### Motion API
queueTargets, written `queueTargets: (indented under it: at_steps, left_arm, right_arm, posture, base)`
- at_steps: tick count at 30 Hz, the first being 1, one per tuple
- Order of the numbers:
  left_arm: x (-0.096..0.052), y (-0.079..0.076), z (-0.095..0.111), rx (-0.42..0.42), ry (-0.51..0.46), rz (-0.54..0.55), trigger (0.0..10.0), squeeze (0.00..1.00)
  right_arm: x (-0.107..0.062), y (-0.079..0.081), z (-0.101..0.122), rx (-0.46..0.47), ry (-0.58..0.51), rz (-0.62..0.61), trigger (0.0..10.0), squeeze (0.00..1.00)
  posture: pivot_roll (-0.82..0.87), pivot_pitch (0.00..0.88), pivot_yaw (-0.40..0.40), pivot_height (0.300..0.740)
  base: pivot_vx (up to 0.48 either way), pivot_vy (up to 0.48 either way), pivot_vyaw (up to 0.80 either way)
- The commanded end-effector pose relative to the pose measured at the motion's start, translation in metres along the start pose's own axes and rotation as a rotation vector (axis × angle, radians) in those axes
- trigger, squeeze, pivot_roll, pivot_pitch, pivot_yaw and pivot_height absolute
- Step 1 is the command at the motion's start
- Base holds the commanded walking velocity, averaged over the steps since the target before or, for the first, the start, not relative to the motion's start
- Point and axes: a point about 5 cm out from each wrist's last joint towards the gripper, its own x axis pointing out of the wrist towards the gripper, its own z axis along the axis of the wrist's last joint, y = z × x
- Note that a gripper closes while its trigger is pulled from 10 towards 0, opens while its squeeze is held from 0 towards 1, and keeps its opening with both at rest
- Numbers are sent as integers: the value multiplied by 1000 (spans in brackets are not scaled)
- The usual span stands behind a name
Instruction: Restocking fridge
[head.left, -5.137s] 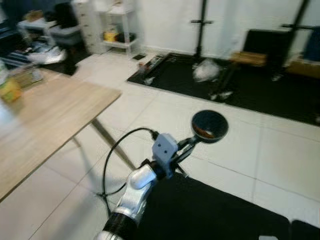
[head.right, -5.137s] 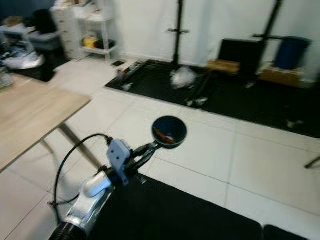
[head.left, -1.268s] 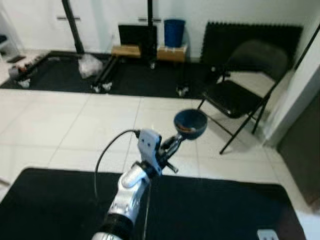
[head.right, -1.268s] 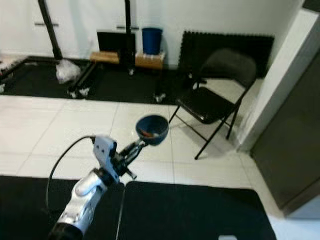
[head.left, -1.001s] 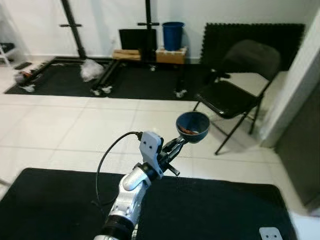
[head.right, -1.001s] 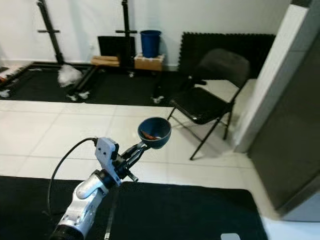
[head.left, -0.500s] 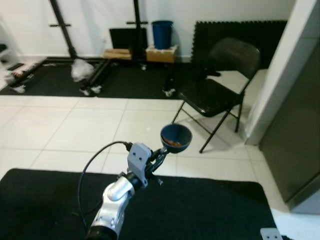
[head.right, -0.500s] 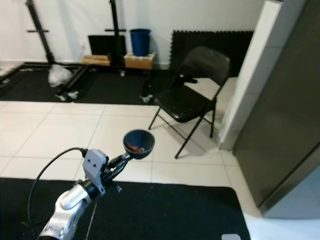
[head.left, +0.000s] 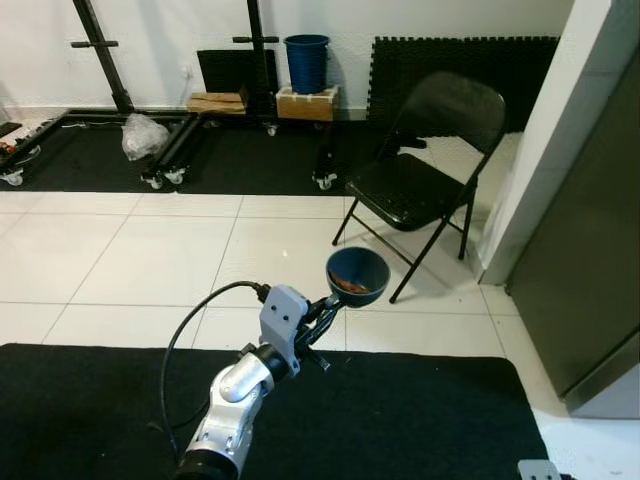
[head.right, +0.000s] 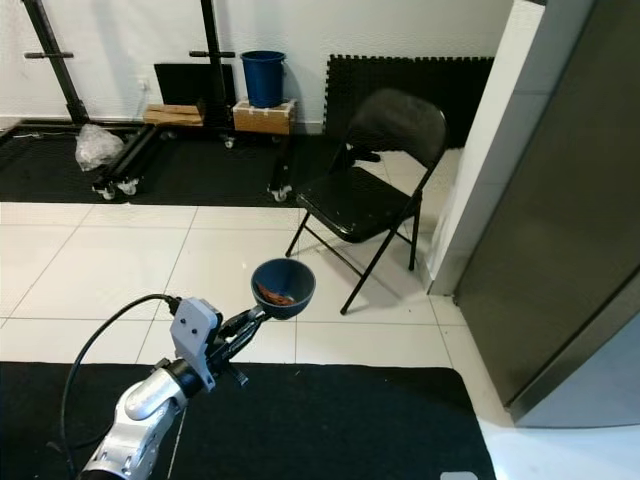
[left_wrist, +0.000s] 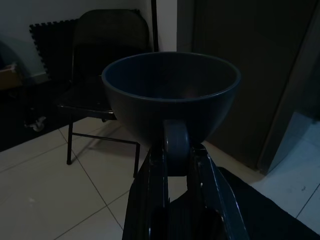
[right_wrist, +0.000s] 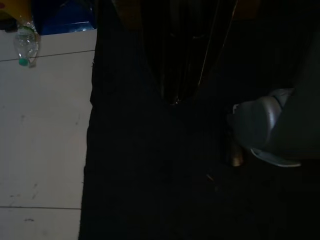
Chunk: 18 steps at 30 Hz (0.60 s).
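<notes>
**Bowl carried across the tiled room**

White tiled floor (head.left: 150, 260), a black folding chair (head.left: 425, 160) upper right. Centre frame, the left gripper (head.left: 325, 310) pinches the blue bowl (head.left: 357, 273) by its handle, orange food inside. Right gripper's fingers: cannot tell.

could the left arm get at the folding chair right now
Probably not. The left pincer is shut on the blue bowl and has no free grip, and the folding chair stands apart across the white tile floor.

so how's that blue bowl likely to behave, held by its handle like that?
The blue bowl looks rigid. The left pincer clamps only its handle, so it may pivot or droop. The brownish contents sit low and could probably slide if it tilts.
</notes>
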Motion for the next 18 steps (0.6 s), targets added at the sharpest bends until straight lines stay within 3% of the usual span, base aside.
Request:
queueTargets:
  at_steps: [1,16,18]
  left_arm:
    - [5,-5,2,1,-18,-18,10000,0]
    - [9,-5,7,20,-31,-38,10000,0]
    - [9,-6,7,20,-33,-40,10000,0]
  right_arm:
    - [0,1,0,11,3,2,10000,0]
    - [0,4,-2,24,13,0,10000,0]
    - [0,4,-3,24,17,-2,10000,0]
  posture:
    - [14,0,-10,740]
    - [15,0,-7,740]
    - [15,0,-5,740]
  base:
    - [480,0,0]
    - [480,0,0]
    - [480,0,-781]
